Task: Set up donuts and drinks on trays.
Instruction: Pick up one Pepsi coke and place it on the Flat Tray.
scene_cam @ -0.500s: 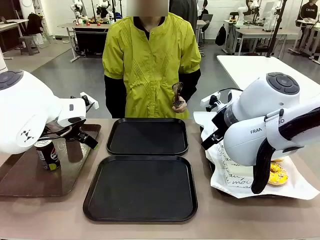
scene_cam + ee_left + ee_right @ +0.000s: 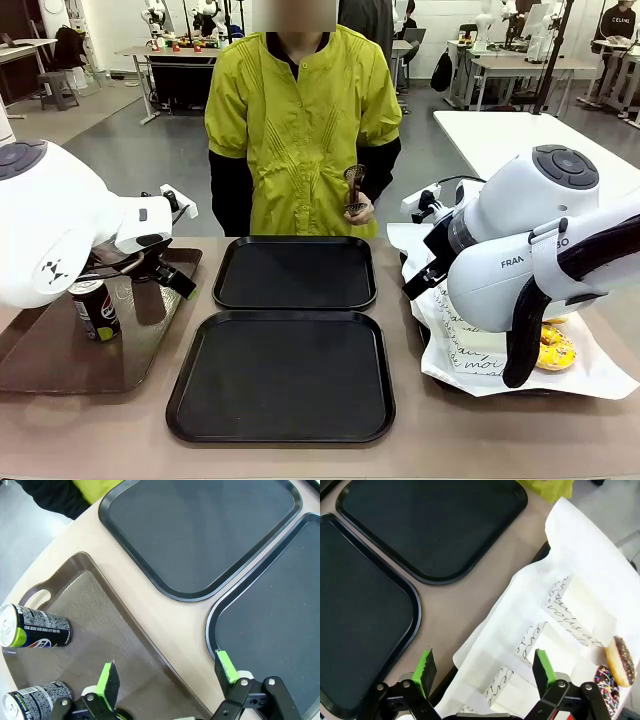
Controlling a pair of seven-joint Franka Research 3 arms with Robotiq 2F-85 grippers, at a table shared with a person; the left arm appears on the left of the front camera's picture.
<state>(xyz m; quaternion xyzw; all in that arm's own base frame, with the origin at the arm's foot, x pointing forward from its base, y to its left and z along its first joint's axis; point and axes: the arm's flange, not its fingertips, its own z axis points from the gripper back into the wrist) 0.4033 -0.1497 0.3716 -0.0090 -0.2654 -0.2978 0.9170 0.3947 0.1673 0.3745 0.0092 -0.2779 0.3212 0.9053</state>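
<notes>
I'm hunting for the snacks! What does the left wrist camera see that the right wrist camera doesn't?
Left wrist camera: two cans on the brown tray. Right wrist camera: donuts and sleeves on white paper. Both cameras: the two black trays, with nothing on them yet.

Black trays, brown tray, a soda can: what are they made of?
Far black tray and near black tray: probably plastic, matte, little glare. Brown tray: likely plastic or laminate, glossy, pebbled, reflections show. Soda can: apparently aluminium, bare silver top, printed black wall.
</notes>
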